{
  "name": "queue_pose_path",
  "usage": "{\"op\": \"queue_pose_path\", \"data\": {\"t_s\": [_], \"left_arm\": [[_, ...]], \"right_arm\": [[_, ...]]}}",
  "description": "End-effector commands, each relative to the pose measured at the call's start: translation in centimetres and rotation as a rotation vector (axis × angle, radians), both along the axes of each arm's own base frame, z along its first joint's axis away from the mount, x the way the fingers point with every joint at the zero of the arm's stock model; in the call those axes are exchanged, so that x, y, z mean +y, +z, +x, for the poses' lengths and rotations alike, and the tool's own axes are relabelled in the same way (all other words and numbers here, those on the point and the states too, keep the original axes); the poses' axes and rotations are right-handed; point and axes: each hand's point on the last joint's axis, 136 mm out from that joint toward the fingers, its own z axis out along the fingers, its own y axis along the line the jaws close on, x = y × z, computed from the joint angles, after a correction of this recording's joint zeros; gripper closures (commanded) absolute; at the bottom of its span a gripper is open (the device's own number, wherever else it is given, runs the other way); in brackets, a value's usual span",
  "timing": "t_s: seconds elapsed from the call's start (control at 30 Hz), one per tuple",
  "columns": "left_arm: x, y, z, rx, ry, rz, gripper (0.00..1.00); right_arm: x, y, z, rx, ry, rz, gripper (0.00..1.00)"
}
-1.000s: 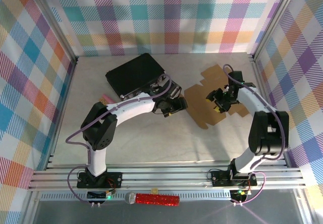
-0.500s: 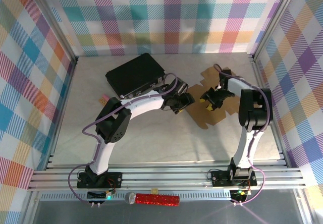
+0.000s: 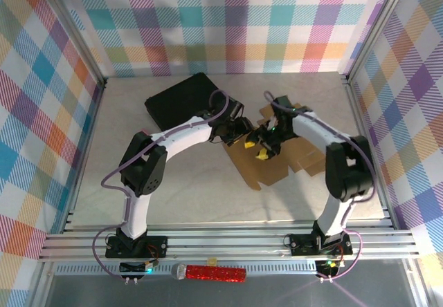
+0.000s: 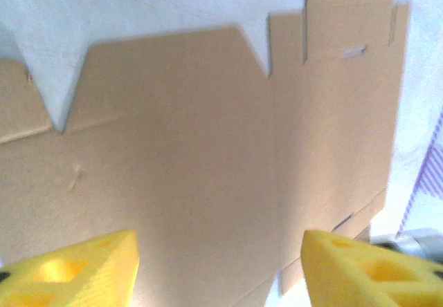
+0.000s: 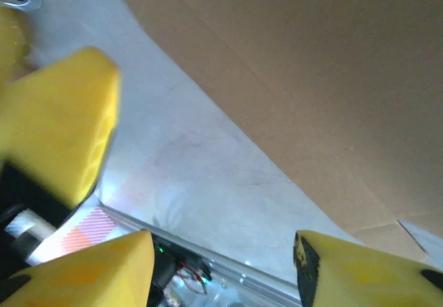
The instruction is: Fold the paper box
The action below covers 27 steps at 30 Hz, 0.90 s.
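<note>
The left hand [image 4: 218,272] stood spread above the one paper box [image 4: 208,148], whose notched flaps and slits its wrist view gave. The right hand [image 5: 221,265], also spread, hung at its edge. From above, the paper box lay flat on the surface [image 3: 180,182], just right of the one black case [image 3: 180,103].

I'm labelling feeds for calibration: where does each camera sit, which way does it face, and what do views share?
Top external: above and behind the bases, looking down on the table; both arms show.
Left wrist: on the left arm, looking down at the paper box; left gripper shows.
Right wrist: low, facing table and box edge; right gripper shows.
All share the paper box.
</note>
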Motion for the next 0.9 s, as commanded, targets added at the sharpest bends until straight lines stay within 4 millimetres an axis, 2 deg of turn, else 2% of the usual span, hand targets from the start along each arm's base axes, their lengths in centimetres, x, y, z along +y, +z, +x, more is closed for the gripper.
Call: {"op": "queue_pose_path", "data": {"t_s": [0.0, 0.1, 0.2, 0.3, 0.43, 0.53, 0.63, 0.77, 0.87], "left_arm": [[-2.2, 1.8, -1.4, -0.018, -0.103, -0.047, 0.39], [-5.6, 0.5, -1.6, 0.017, -0.184, -0.087, 0.43], [-6.7, -2.1, -2.1, 0.07, -0.207, -0.053, 0.45], [-6.3, -4.6, -2.5, 0.116, -0.201, -0.022, 0.47], [-3.2, -7.3, -4.0, 0.173, -0.19, 0.109, 0.51], [-0.1, -9.5, -5.9, 0.238, -0.17, 0.162, 0.53], [3.2, -10.5, -7.2, 0.268, -0.133, 0.193, 0.53], [6.4, -10.7, -8.3, 0.288, -0.105, 0.214, 0.53], [7.5, -10.4, -8.8, 0.288, -0.113, 0.234, 0.53]], "right_arm": [[-6.1, 4.8, 2.5, -0.173, -0.102, -0.09, 0.42], [-12.7, 4.5, 4.2, -0.219, -0.255, -0.199, 0.42], [-17.1, 3.9, 5.6, -0.238, -0.354, -0.255, 0.42], [-20.9, 3.2, 6.2, -0.205, -0.451, -0.271, 0.41], [-24.6, 2.3, 6.0, -0.17, -0.553, -0.283, 0.4], [-26.1, 1.0, 5.2, -0.13, -0.584, -0.318, 0.4], [-26.6, -0.7, 4.1, -0.087, -0.594, -0.337, 0.39], [-26.1, -2.5, 2.4, -0.047, -0.587, -0.332, 0.38], [-25.0, -4.1, 0.8, -0.005, -0.579, -0.298, 0.38]]}}
